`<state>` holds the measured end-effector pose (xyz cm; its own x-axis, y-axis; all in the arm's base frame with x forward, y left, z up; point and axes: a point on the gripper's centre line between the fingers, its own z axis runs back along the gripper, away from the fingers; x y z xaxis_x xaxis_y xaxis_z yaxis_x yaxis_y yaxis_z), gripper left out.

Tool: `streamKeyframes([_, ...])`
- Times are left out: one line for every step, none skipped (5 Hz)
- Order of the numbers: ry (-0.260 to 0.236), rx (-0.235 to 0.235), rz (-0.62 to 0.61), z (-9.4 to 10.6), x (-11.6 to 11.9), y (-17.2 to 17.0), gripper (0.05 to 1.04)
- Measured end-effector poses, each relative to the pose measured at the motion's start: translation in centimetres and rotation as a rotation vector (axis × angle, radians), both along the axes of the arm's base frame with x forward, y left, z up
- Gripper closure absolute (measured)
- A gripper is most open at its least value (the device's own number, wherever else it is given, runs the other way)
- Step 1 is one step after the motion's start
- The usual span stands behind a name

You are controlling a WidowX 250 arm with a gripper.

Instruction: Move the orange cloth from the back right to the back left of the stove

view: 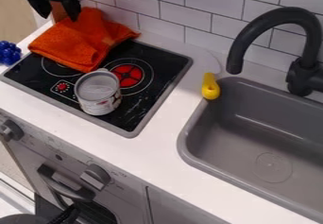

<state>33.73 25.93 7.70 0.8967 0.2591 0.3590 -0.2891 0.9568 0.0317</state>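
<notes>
The black two-finger gripper [60, 17] hangs at the upper left, its jaws apart with nothing seen clamped between them, and its fingertips are near the back edge of the orange fabric cloth [72, 38]. Whether either tip touches the fabric, I cannot tell. The cloth lies over the rear left part of the black toy hob with a grey rim [161, 60], spilling past the rim onto the white countertop [148, 154]. It looks loosely dropped rather than spread: soft folds bunch up toward the white tiled wall [142, 5], which probably helps to prop them, and the front hides part of a burner ring. The silver metal can with a printed label [98, 98] stands upright near the front of the hob, beside the red-centred burner ring; its flat base likely keeps it steady there. To the left, just beyond the hob, sits a shiny blue, bumpy object [9, 53]. A rounded yellow object [210, 88] rests at the back left corner of the grey basin sink [217, 150], perhaps steadied by the raised lip. The black curved tap [284, 15] arches over the basin from behind.
</notes>
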Motion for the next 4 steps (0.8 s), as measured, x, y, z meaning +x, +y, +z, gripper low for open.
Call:
streamKeyframes([0.012,0.004,-0.018,0.6,-1.0,0.0,0.086])
streamKeyframes([0.053,0.005,-0.047,0.8,-2.2,-0.6,0.086])
streamKeyframes([0.08,0.007,-0.089,0.7,-3.4,-1.2,0.087])
streamKeyframes([0.124,0.028,-0.105,0.7,-5.3,-2.1,0.087])
